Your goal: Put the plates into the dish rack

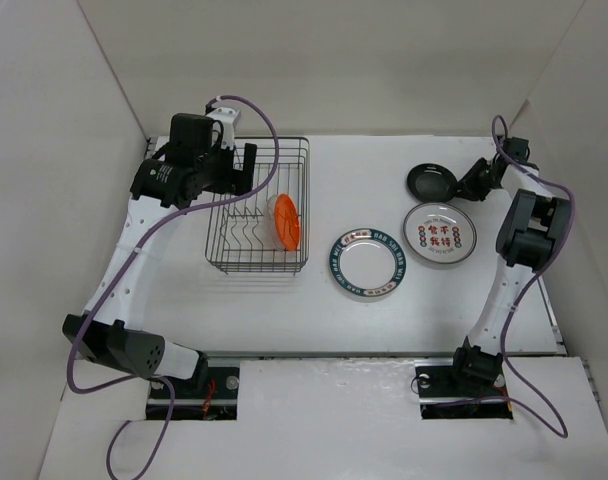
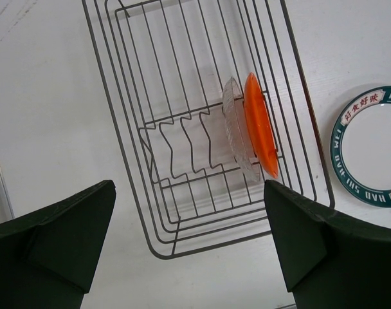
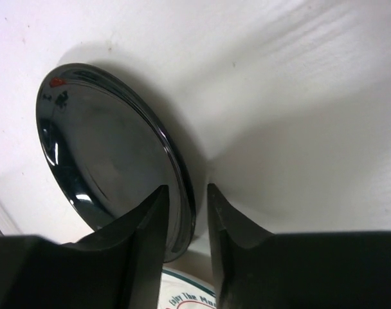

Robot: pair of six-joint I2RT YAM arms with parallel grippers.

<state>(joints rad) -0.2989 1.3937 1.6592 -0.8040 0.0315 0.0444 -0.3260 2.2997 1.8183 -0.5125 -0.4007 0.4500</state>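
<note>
2 of the 5 plates are loaded. The orange plate [image 1: 287, 222] and the clear plate [image 2: 237, 132] stand on edge, side by side, at the right side of the dish rack [image 1: 254, 268], which sits upper left of centre in the top view. 3 are not yet loaded and lie on the table [image 1: 384, 330]. The teal-lettered plate [image 1: 364, 265] is flat at mid-frame just right of the rack. The character plate [image 1: 439, 235] is flat further right, and the black plate [image 1: 430, 182] is above it toward the upper right.

The right gripper [image 3: 186, 193] has a finger on either side of the black plate's rim with a small gap, still closing on it — so the 3rd load looks only just started. The left gripper [image 2: 188, 185] hovers over the rack with its jaws spread wide, holding nothing.
</note>
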